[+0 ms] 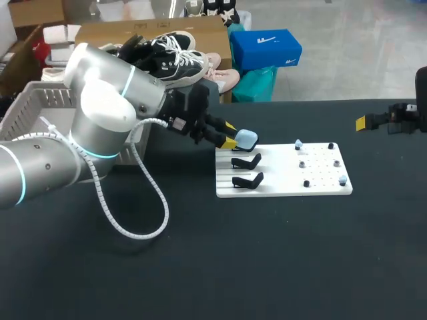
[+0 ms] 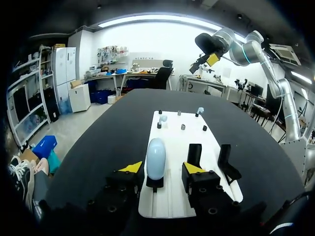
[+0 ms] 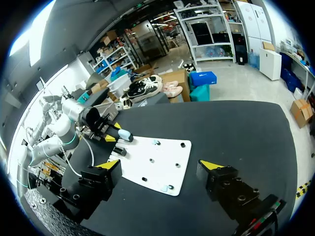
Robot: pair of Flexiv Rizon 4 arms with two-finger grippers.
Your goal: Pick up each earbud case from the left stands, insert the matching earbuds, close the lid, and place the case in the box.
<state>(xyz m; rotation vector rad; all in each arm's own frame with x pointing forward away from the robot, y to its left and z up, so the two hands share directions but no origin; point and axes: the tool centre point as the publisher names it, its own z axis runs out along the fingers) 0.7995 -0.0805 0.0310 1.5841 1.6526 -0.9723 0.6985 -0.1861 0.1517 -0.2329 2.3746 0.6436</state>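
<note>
A pale blue earbud case point(image 1: 247, 139) sits upright on the rearmost of three black stands on the white board point(image 1: 320, 188). My left gripper point(image 1: 231, 134) straddles it; in the left wrist view the case point(image 2: 156, 157) stands between the yellow fingertips point(image 2: 131, 167) with a gap on each side, so the gripper point(image 2: 161, 168) is open. The two other stands point(image 1: 247, 162) point(image 1: 248, 180) are empty. Small pale blue earbuds point(image 1: 298, 143) point(image 1: 342, 180) sit on the board's right half. My right gripper point(image 1: 373, 122) hangs open at the far right, above the table, holding nothing point(image 3: 161, 165).
A grey slatted basket point(image 1: 40, 100) stands at the table's left, behind my left arm. Several small black pegs point(image 1: 306, 183) dot the board's right half. The dark tabletop point(image 1: 267, 253) spreads in front of the board.
</note>
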